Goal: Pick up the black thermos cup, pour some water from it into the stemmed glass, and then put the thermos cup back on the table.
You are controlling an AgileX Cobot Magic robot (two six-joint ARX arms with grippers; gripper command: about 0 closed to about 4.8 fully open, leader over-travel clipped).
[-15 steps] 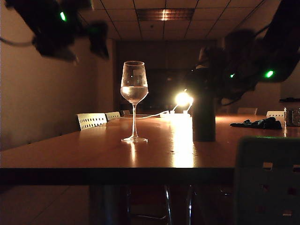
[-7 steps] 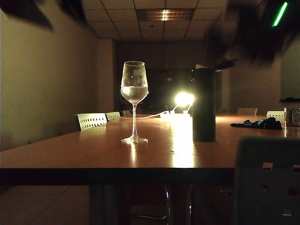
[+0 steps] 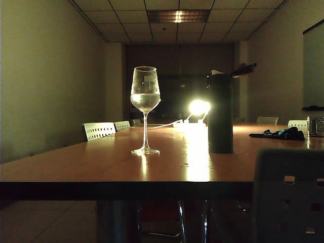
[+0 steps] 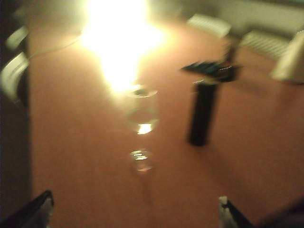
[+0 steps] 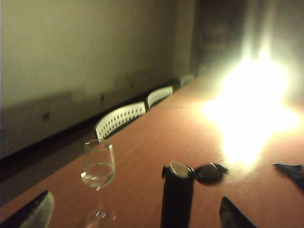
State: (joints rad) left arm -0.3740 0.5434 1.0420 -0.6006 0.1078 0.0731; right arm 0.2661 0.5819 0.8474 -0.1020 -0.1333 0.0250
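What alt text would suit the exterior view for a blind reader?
A dim room: a stemmed glass with some water stands left of a black thermos cup, lid flipped open, on a glossy table. A bright lamp glares behind them; no gripper is visible.

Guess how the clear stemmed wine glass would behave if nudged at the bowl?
The clear stemmed wine glass is probably tippy: a tall bowl with water sits high on a thin stem over a small round foot. It looks fragile, being thin glass. On the glossy wooden table a low push might slide it instead. Both grippers' jaws hang open, well clear of it.

Black thermos cup (image 3: 220,114) (table (image 3: 101,164) reddish-brown)
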